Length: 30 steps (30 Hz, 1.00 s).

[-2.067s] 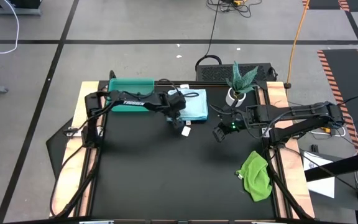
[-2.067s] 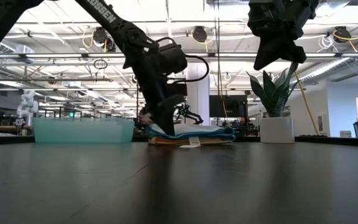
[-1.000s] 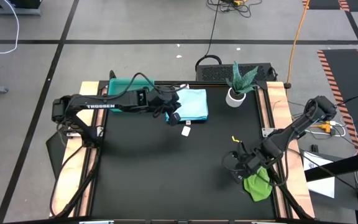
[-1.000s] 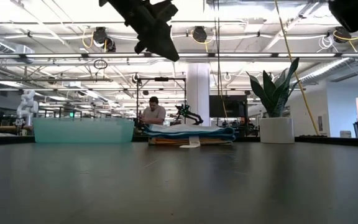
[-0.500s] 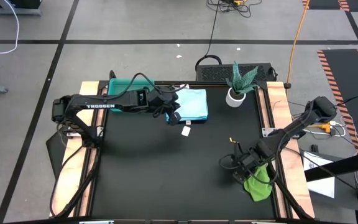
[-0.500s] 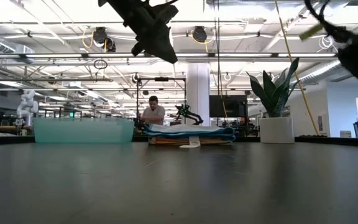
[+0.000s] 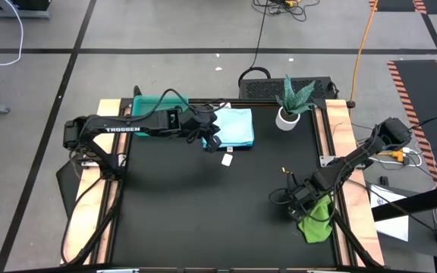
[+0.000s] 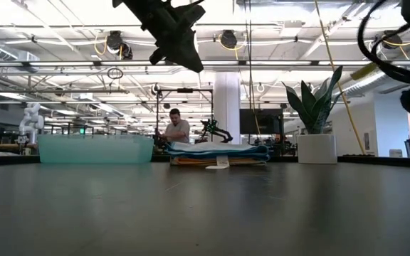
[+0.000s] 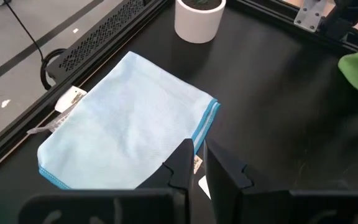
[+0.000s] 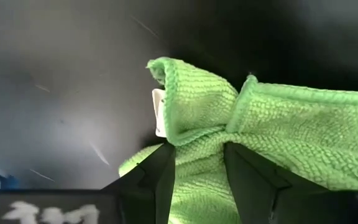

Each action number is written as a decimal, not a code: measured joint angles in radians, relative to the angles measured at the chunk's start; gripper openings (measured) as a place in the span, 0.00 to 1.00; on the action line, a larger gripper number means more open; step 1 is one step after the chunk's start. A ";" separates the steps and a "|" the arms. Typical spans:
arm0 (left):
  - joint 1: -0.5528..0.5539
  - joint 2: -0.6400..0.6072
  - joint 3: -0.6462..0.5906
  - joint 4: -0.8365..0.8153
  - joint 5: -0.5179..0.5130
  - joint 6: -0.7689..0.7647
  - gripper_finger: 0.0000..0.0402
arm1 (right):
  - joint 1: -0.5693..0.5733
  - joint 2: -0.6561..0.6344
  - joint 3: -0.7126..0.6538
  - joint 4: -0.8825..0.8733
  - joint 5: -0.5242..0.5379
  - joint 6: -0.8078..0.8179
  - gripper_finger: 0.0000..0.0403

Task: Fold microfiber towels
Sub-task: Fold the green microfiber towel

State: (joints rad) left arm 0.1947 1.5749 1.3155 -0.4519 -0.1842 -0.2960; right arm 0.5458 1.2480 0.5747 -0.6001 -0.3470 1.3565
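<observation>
A crumpled green towel lies near the table's right edge. My right gripper is low over its left end, open, with a raised ridge of the towel and a white tag between its fingers. Folded towels lie in a flat stack at the far middle, a pale blue one on top. My left gripper hangs shut above the stack's near edge, holding nothing. My right gripper comes down on the green towel from above, slanting. Its fingers stand on either side of the bunched ridge. I cannot tell whether they touch the cloth. The towel lies slack on the table.
A teal tray stands at the far left beside the stack. A potted plant stands at the far right. A loose white tag lies in front of the stack. The dark table middle is bare. A person sits far behind the table.
My right gripper has come down toward the green towel's left end near the table's right edge. The towel lies as before.
</observation>
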 joint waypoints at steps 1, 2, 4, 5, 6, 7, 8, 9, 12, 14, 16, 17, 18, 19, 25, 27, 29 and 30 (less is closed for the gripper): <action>0.000 0.000 0.000 0.000 0.000 -0.002 0.10 | -0.005 0.000 0.000 0.023 0.014 -0.006 0.32; 0.000 0.000 0.000 0.000 0.000 -0.002 0.10 | -0.009 0.000 0.000 0.039 0.030 -0.010 0.32; 0.000 0.000 0.000 0.001 0.000 -0.003 0.10 | -0.018 0.000 0.000 0.057 0.051 -0.020 0.32; 0.000 0.000 0.000 0.001 0.000 -0.005 0.10 | -0.022 0.000 0.000 0.061 0.058 -0.029 0.32; 0.000 0.000 0.000 0.001 0.000 -0.007 0.10 | -0.025 0.000 0.000 0.061 0.057 -0.034 0.32; 0.000 0.000 0.000 0.001 0.000 -0.013 0.10 | -0.030 0.000 0.000 0.061 0.054 -0.034 0.32; 0.000 0.000 0.000 0.001 0.000 -0.018 0.10 | -0.034 0.000 0.000 0.063 0.051 -0.034 0.32; 0.000 0.000 0.000 0.000 0.000 -0.021 0.10 | -0.040 0.000 0.000 0.069 0.038 -0.034 0.32; 0.000 0.000 0.000 0.001 0.000 -0.023 0.10 | -0.053 -0.006 0.002 0.093 0.024 -0.039 0.32; 0.000 0.000 0.000 0.001 0.000 -0.028 0.10 | -0.061 -0.015 0.004 0.125 0.022 -0.041 0.32; 0.000 0.000 0.000 0.001 -0.001 -0.028 0.10 | -0.067 -0.026 0.006 0.152 0.022 -0.041 0.32; 0.000 0.000 0.000 0.001 -0.001 -0.028 0.10 | -0.068 -0.031 0.006 0.161 0.027 -0.041 0.32; 0.000 0.000 0.000 0.001 -0.001 -0.028 0.10 | -0.068 -0.037 0.006 0.169 0.030 -0.041 0.32; 0.000 0.000 0.000 0.002 -0.001 -0.028 0.10 | -0.068 -0.043 0.006 0.177 0.030 -0.041 0.32; 0.000 -0.001 0.000 0.004 -0.001 -0.025 0.10 | -0.068 -0.054 0.006 0.176 0.056 -0.073 0.32; 0.000 -0.001 0.000 0.004 -0.001 -0.024 0.10 | -0.068 -0.049 0.006 0.174 0.104 -0.101 0.32; 0.000 -0.001 0.000 0.004 -0.001 -0.023 0.10 | -0.068 -0.048 0.006 0.168 0.149 -0.121 0.32; 0.000 -0.001 0.000 0.004 -0.001 -0.023 0.10 | -0.068 -0.045 0.006 0.171 0.167 -0.125 0.32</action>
State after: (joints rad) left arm 0.1947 1.5742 1.3155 -0.4480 -0.1848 -0.3191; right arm 0.4782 1.2030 0.5807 -0.4291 -0.1800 1.2310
